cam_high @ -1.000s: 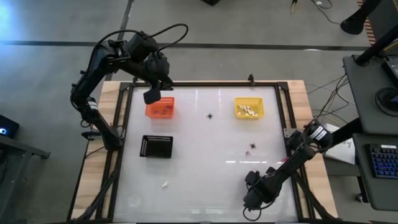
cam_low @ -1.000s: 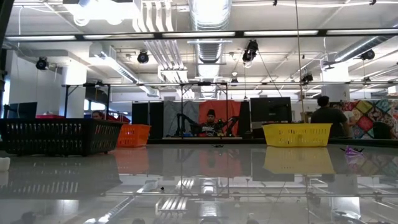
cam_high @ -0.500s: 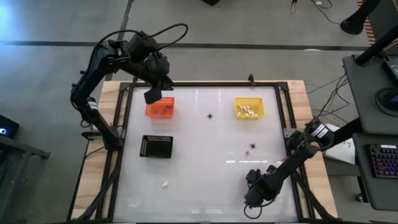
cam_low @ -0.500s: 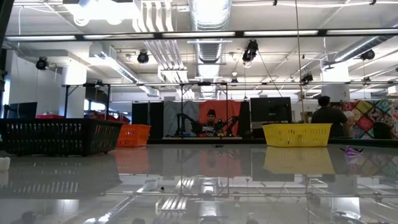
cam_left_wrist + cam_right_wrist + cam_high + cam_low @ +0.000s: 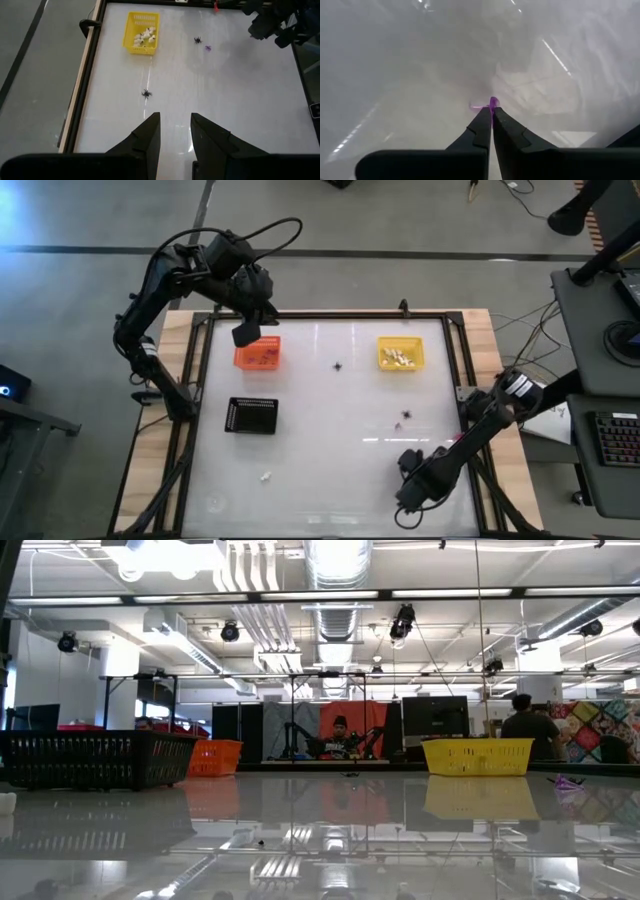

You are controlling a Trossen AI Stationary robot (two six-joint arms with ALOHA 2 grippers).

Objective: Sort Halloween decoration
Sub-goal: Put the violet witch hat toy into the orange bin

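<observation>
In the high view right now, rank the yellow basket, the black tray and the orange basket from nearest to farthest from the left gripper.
1. The orange basket, directly beneath the left gripper, at the table's far left.
2. The black tray, on the left side, nearer the front edge.
3. The yellow basket, across the table at far right.

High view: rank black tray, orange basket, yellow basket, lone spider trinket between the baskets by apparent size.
1. black tray, largest.
2. orange basket and yellow basket, which look about alike, so I will not rank them.
3. spider trinket, by far the smallest.
</observation>
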